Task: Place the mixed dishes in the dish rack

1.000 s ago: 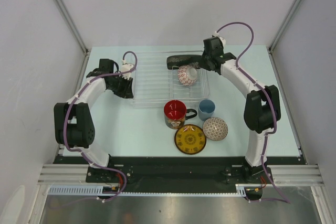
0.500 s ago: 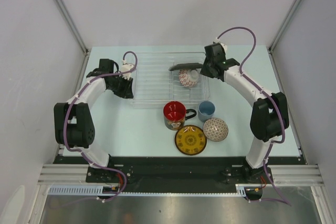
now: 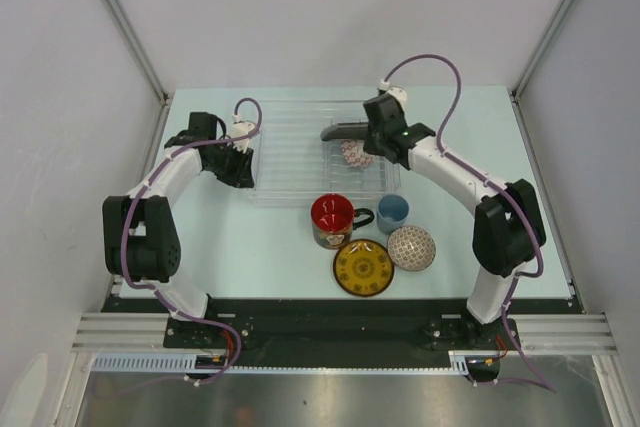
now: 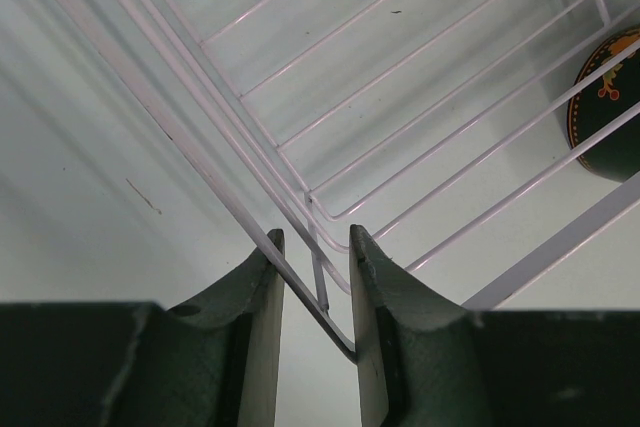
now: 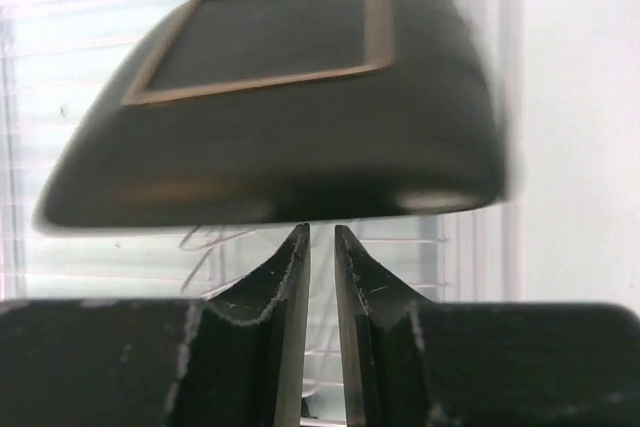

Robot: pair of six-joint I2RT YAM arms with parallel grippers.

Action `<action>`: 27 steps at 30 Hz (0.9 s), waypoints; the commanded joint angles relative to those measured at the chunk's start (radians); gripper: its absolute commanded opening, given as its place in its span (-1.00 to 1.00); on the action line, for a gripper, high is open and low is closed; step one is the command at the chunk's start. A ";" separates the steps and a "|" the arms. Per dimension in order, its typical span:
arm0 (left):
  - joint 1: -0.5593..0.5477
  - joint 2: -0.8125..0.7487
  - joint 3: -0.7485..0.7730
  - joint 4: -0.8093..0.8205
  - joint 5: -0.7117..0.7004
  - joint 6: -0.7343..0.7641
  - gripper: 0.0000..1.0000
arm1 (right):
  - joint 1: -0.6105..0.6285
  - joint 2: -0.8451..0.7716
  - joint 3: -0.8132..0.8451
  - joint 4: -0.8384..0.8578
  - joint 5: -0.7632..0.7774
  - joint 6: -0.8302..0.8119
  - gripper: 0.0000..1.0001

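Note:
The clear dish rack (image 3: 300, 152) lies at mid-table. My left gripper (image 3: 243, 169) is shut on its left rim; the rim wire (image 4: 300, 282) runs slantwise between my fingers. A black square plate (image 3: 345, 128) stands tilted in the rack's far right part. Its dark underside (image 5: 270, 97) fills the right wrist view just beyond my right gripper (image 5: 321, 230). That gripper's jaws have only a narrow gap, with nothing between them. A red-and-white patterned bowl (image 3: 352, 154) lies in the rack below the plate. The red mug (image 3: 332, 215), light-blue cup (image 3: 392, 211), yellow saucer (image 3: 362, 266) and patterned bowl (image 3: 410, 246) sit on the table.
The four loose dishes cluster just in front of the rack's near right corner. White walls close in the table (image 3: 210, 237) on the left, right and far sides. A dark patterned dish (image 4: 612, 107) shows through the rack wires.
My right gripper has moved left over the rack and its jaws have narrowed. The black plate has shifted nearer and tipped more on edge. The left arm has stayed still.

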 commanded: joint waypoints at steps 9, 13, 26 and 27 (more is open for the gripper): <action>-0.038 -0.034 0.005 -0.126 0.145 0.183 -0.53 | 0.203 0.081 -0.016 0.262 0.240 -0.225 -0.59; -0.032 -0.031 0.007 -0.123 0.147 0.184 -0.53 | 0.215 0.115 -0.015 0.270 0.269 -0.233 -0.59; -0.032 -0.021 0.002 -0.118 0.145 0.176 -0.53 | 0.324 0.248 0.002 0.409 0.543 -0.402 -0.39; -0.032 -0.020 0.004 -0.117 0.147 0.176 -0.53 | 0.329 0.262 0.018 0.400 0.592 -0.399 -0.38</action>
